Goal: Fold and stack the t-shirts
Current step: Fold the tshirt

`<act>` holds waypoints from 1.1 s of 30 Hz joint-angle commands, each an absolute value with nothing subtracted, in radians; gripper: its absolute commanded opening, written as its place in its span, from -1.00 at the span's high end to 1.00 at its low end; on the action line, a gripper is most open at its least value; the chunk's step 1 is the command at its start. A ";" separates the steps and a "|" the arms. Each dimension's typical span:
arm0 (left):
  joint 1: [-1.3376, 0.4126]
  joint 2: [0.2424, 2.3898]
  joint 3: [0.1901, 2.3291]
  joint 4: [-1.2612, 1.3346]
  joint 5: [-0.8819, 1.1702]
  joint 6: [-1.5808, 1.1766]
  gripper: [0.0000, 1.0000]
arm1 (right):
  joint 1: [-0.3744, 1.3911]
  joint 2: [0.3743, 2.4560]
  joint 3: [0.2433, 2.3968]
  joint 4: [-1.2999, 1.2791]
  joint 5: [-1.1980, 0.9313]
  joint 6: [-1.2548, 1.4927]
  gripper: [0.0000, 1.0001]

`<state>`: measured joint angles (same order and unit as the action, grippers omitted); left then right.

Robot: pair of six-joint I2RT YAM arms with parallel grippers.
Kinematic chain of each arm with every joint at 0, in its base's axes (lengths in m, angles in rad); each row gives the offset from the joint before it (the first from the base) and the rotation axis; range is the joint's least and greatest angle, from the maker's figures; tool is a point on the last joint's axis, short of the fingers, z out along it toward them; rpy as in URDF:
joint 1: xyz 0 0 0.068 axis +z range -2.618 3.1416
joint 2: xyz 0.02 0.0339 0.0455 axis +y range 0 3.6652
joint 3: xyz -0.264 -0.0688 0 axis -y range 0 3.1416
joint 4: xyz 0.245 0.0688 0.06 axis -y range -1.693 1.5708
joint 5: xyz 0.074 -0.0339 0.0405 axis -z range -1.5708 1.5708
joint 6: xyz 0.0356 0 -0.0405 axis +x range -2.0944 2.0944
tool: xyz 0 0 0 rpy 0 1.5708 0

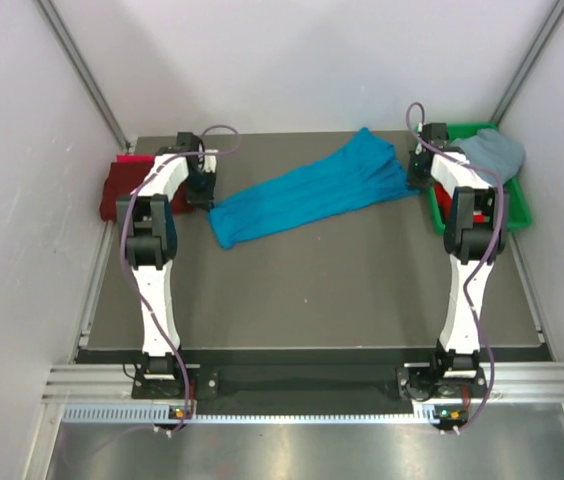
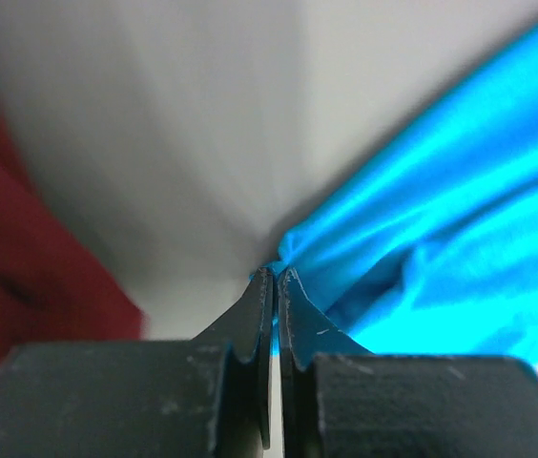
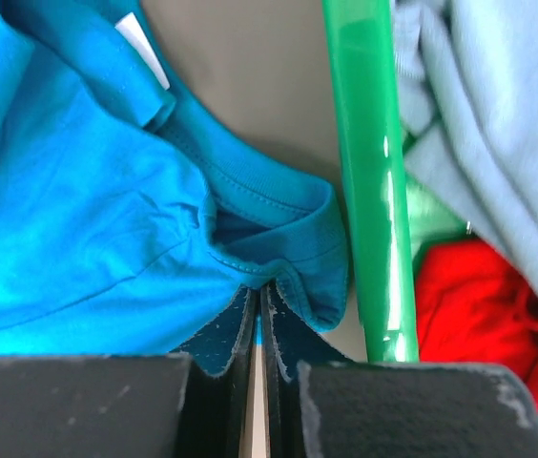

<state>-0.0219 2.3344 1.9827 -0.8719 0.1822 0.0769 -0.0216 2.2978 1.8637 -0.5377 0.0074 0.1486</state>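
A turquoise-blue t-shirt (image 1: 307,190) lies stretched in a long diagonal band across the back of the table. My left gripper (image 1: 202,192) is shut on its lower left end; the wrist view shows blue cloth (image 2: 441,219) pinched at the tips of my left gripper (image 2: 276,275). My right gripper (image 1: 420,172) is shut on the shirt's upper right end, where the collar hem (image 3: 279,215) is pinched in the right gripper (image 3: 260,288). A dark maroon t-shirt (image 1: 122,187) lies folded at the table's left edge. A pale grey-blue t-shirt (image 1: 494,150) and a red t-shirt (image 3: 479,305) lie in the bin.
A green plastic bin (image 1: 518,205) stands at the back right corner; its rim (image 3: 369,191) is close beside the right gripper. White walls enclose the table on the left, right and back. Both arm bases are bolted at the near edge.
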 commanded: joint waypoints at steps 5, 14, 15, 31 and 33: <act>-0.080 2.197 1.810 -1.005 0.287 0.045 1.00 | -0.008 2.384 2.005 -0.482 0.058 0.110 1.00; -0.161 2.030 1.617 -1.081 0.347 0.048 1.00 | -0.008 2.489 2.164 -0.433 0.052 0.107 1.00; -0.169 2.016 1.599 -1.083 0.350 0.049 1.00 | 0.021 2.499 2.178 -0.428 0.051 0.104 1.00; -0.353 1.743 1.267 -1.114 0.422 0.026 1.00 | 0.060 2.582 2.333 -0.370 0.022 0.060 1.00; -0.377 1.733 1.266 -1.112 0.431 0.026 1.00 | 0.060 2.595 2.352 -0.367 0.008 0.061 1.00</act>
<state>-0.3408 1.7969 1.2770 -1.0695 0.4080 0.0322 0.0608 2.5801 2.2814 -0.4335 0.0170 0.0776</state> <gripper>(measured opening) 0.022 0.008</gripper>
